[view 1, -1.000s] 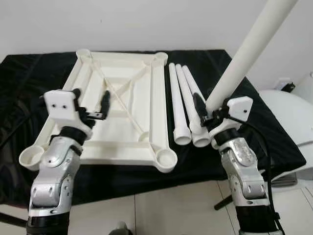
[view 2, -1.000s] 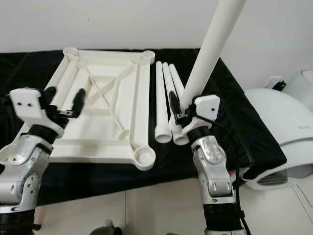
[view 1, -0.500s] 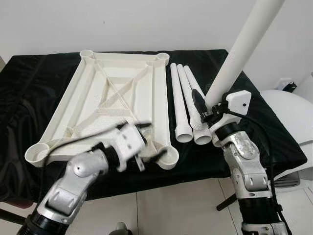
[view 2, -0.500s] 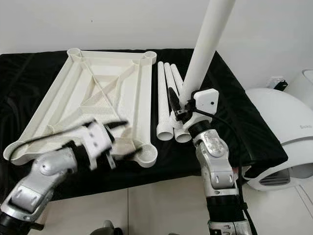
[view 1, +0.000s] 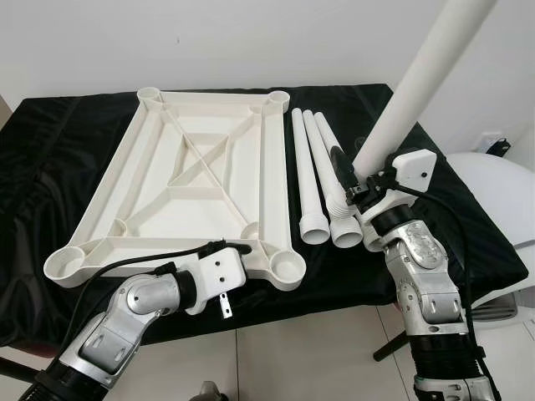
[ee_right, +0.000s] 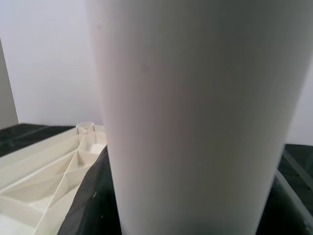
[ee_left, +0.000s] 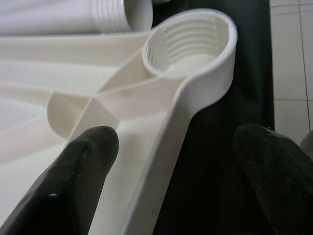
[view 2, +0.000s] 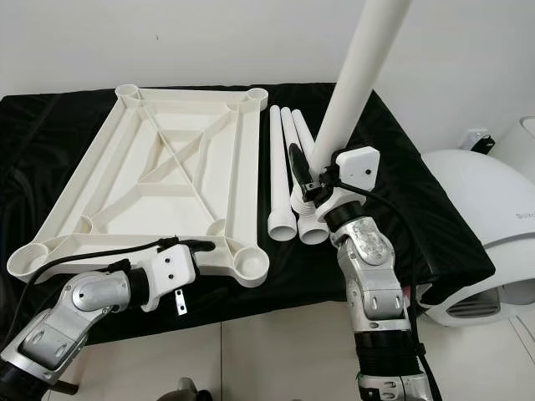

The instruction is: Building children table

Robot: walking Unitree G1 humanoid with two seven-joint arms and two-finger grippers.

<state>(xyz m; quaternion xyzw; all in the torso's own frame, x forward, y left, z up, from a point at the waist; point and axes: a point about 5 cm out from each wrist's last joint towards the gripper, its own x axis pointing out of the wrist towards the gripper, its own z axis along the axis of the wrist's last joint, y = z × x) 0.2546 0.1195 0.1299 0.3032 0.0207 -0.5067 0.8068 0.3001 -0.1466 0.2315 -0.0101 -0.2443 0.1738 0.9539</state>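
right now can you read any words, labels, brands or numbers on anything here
White appliance on the floor to the right: a faint grey mark near the picture's edge, too small and cut off to read.
Upturned tabletop, the leg held in the right hand, and the legs on the black cloth: no text or labels.

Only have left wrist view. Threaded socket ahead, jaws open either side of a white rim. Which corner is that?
Observer: Near right corner socket of the upturned tabletop, nearest the robot.
Operator: Where's the leg?
Observer: Right gripper holds one leg tilted up, jaws shut on it, right of the tabletop.
Operator: Others?
Observer: Three spare legs lie side by side on the black cloth, between tabletop and right gripper.
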